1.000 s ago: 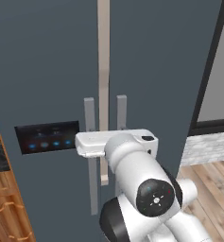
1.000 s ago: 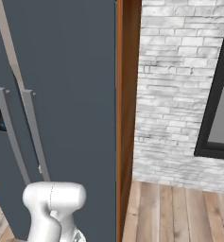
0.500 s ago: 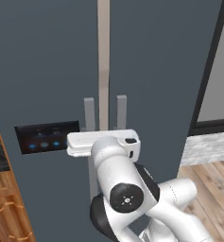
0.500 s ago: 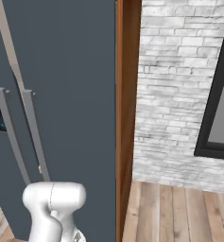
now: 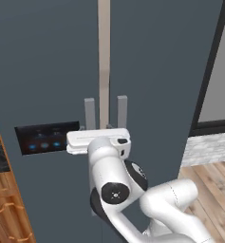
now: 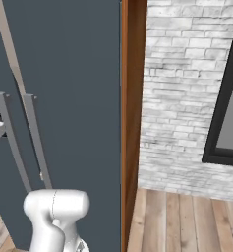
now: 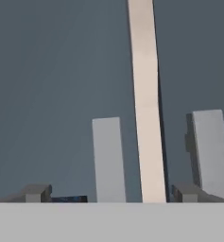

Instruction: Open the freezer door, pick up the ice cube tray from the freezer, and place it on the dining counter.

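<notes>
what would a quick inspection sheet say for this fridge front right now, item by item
surface: wooden floor, bare.
job's things: freezer door shut; control panel lit; left bar handle between the claw's tips.
clutter: nothing seen.
grippers: claw open, close to the door, touching nothing.
cables: nothing seen.
surroundings: plain door shut, with its own handle; pale strip between doors; white brick wall; dark-framed window.

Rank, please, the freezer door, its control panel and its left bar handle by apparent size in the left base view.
1. The freezer door, by far the largest.
2. The control panel.
3. The left bar handle; the arm hides its lower part, so its rank against the panel is unsure.
</notes>
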You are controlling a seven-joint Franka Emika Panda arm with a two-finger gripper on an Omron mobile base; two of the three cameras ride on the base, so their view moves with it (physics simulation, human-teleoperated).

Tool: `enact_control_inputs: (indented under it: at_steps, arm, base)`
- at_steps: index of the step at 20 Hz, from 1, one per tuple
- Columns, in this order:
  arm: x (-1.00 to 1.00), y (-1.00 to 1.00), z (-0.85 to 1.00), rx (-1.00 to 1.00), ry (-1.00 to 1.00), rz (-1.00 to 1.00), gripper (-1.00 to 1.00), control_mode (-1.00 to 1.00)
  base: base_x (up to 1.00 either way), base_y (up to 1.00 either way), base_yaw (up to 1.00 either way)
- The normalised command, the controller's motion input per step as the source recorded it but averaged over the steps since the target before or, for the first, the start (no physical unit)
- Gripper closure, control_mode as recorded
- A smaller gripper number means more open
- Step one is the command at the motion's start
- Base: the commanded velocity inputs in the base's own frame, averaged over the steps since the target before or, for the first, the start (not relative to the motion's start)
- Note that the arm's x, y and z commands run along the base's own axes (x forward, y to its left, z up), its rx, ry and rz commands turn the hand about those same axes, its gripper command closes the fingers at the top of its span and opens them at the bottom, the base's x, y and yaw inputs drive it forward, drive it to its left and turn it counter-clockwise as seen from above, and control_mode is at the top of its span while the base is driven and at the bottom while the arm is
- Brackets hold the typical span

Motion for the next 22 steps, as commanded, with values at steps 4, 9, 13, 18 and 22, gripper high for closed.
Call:
enact_control_inputs:
  at_steps: [4,9,13,18,22]
  arm:
    - [0.49,0.00,-0.26,0.00,-0.03,0.00,-1.00,-1.00]
    - [0.48,0.04,-0.23,0.00,-0.01,0.00,-1.00,-1.00]
    - [0.40,0.09,-0.17,0.00,0.00,0.00,-1.00,-1.00]
    - [0.31,0.19,-0.10,0.00,0.00,0.00,-1.00,-1.00]
    - [0.29,0.18,0.00,0.00,0.00,0.00,-1.00,-1.00]
  base:
    - [0.00,0.00,0.00]
    - [0.00,0.00,0.00]
    - [0.00,0.00,0.00]
    - [0.00,0.00,0.00]
    - [0.00,0.00,0.00]
